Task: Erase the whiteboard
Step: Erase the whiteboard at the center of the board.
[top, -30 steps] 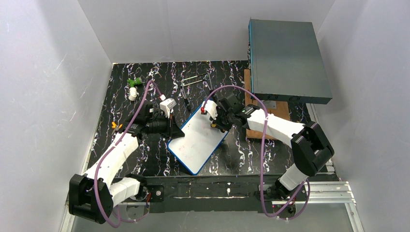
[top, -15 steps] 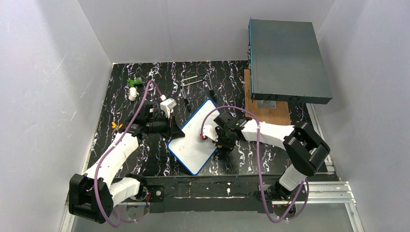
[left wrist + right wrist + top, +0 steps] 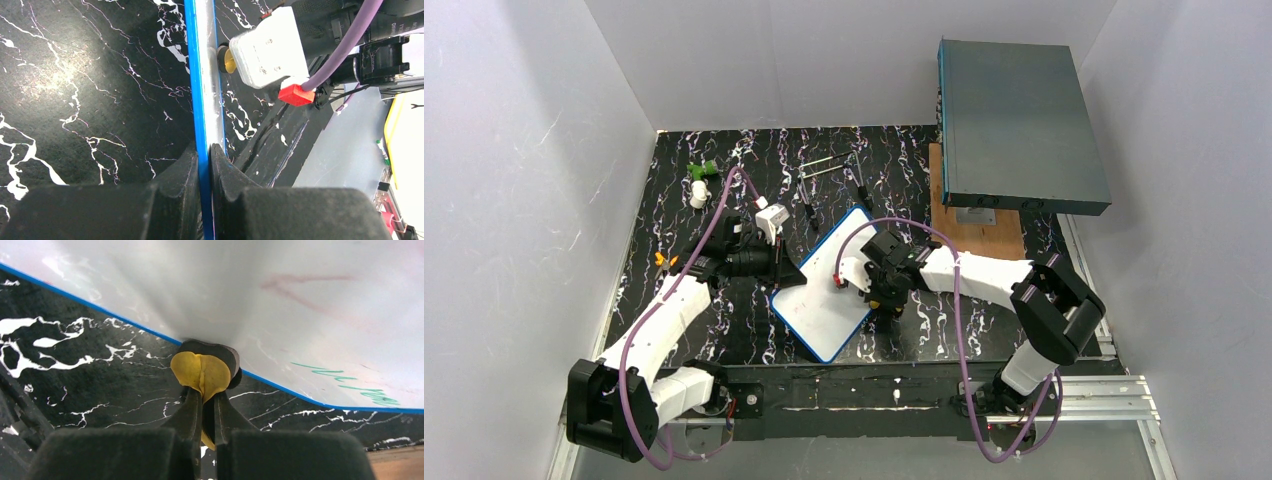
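Table: a black table (image 3: pixel 904 330) with white streaks lies under both pincers.
Room: plain white walls (image 3: pixel 524 150) stand on three sides.
Box: a big grey box (image 3: pixel 1019 120) sits far behind the right pincer, on a brown wood block (image 3: pixel 984 240).
Small bits: a green and white thing (image 3: pixel 699 180) and thin metal rods (image 3: pixel 829 165) lie on the table behind the left pincer.
Board place: the whiteboard (image 3: pixel 824 300) is between the two pincers, turned at a slant on the table.
Board look: it is white with a blue rim and round corners. There is green writing (image 3: pixel 350 385) near the rim, to the right of the right pincer, and a faint red smear (image 3: pixel 300 282) further up.
Left pincer: the left pincer (image 3: pixel 204 150) is clamped tight on the blue rim of the board.
Right pincer: the right pincer (image 3: pixel 202 390) is squeezed on a yellow pad (image 3: pixel 200 371).
Pad: it touches the white face, right by the blue rim.
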`<action>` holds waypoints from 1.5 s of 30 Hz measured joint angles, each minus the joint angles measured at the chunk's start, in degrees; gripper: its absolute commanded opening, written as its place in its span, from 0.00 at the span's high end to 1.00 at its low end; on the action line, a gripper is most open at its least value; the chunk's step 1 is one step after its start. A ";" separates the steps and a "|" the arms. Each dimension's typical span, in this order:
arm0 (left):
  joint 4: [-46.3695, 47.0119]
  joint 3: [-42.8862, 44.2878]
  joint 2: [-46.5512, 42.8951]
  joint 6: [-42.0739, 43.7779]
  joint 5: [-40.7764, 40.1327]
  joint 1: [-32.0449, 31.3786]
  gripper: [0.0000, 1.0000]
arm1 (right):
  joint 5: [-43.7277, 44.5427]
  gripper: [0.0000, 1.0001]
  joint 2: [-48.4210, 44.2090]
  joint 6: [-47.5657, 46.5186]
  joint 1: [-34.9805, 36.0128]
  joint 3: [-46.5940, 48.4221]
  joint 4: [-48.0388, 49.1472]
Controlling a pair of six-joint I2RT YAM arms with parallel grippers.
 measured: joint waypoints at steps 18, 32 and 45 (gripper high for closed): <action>0.11 0.00 1.44 -0.66 0.35 1.16 1.00 | 14.23 0.99 -0.39 4.02 -3.43 -1.44 3.87; 0.48 0.00 4.04 -1.22 1.77 2.73 1.00 | 9.84 0.99 -0.02 4.90 12.13 0.68 1.14; 0.81 0.00 4.50 -1.62 2.21 2.75 1.00 | 14.97 0.99 -0.04 5.51 -6.34 0.52 3.69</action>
